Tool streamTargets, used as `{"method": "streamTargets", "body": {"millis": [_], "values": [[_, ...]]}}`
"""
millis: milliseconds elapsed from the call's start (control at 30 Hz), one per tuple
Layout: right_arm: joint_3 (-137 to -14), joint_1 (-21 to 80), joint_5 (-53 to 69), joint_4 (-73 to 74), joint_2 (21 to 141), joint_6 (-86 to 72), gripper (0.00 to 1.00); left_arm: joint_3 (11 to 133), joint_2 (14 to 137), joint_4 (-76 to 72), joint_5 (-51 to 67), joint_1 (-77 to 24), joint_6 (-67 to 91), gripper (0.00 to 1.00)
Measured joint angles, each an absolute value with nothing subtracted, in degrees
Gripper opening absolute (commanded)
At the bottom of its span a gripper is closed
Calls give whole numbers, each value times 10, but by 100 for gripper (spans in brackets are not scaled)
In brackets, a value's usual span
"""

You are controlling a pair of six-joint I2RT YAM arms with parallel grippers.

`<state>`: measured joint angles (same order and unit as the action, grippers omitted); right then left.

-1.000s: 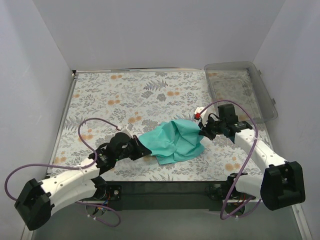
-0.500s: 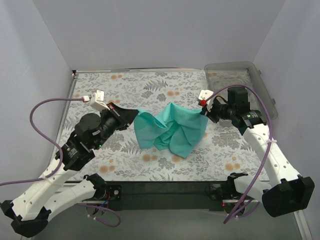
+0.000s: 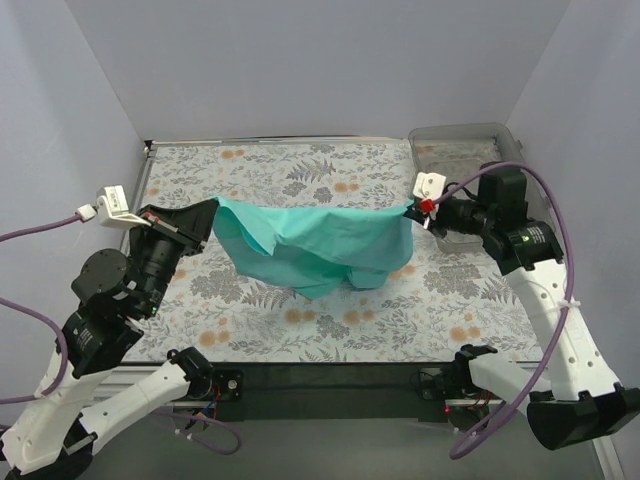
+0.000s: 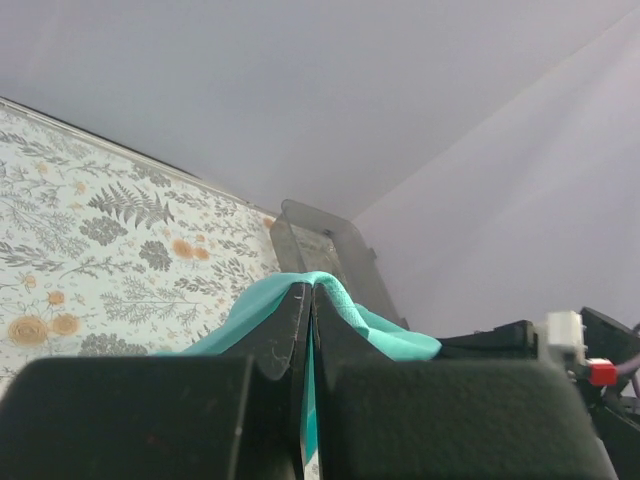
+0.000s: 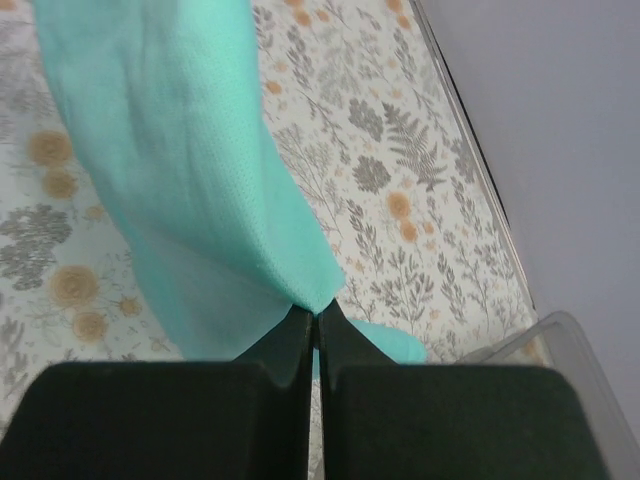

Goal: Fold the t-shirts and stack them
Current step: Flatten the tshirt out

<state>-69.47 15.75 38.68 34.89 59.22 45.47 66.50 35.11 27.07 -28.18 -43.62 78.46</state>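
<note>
Above the floral table [image 3: 300, 170], top view: the t-shirt [image 3: 320, 245] hung stretched between the two arms. Its top edge was pulled nearly straight, and the lower folds sagged toward mid-table. Couldn't tell whether the lowest fold touched the surface. The left gripper [image 3: 212, 205] was clamped on the shirt's left end and the right gripper [image 3: 408, 212] on its right end. Both were raised off the table. A clear plastic bin [image 3: 520, 185] sat in the far right corner, just behind the right gripper.

Left wrist view: the left gripper [image 4: 308, 295] had its jaws pressed together, with a thin strip of teal fabric pinched between them. The rest of the t-shirt [image 4: 385, 335] bunched over the tips. The bin [image 4: 320, 240] was visible beyond.

Right wrist view: the right gripper [image 5: 318, 315] was clenched on a gathered point of the t-shirt [image 5: 190, 180]. The cloth spread away from the tips over the table print. A corner of the bin [image 5: 560, 350] showed at lower right.
</note>
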Motion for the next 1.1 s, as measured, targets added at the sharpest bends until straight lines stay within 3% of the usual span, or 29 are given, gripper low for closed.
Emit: {"method": "streamTargets", "body": {"millis": [300, 467, 600, 900, 1033, 1100], "values": [[-820, 158, 592, 438, 573, 469, 1, 679, 297, 229, -290, -436, 736, 0], [-775, 158, 666, 383, 566, 392, 1, 693, 305, 185, -292, -436, 728, 0], [-642, 158, 625, 249, 588, 252, 1, 654, 344, 148, -319, -436, 726, 0], [-641, 157, 505, 164, 838, 147, 2, 545, 546, 117, -361, -418, 729, 0], [-670, 157, 458, 166, 907, 143, 8, 503, 585, 109, -329, -355, 754, 0], [-685, 157, 434, 167, 920, 143, 24, 484, 590, 98, -303, -315, 769, 0]]}}
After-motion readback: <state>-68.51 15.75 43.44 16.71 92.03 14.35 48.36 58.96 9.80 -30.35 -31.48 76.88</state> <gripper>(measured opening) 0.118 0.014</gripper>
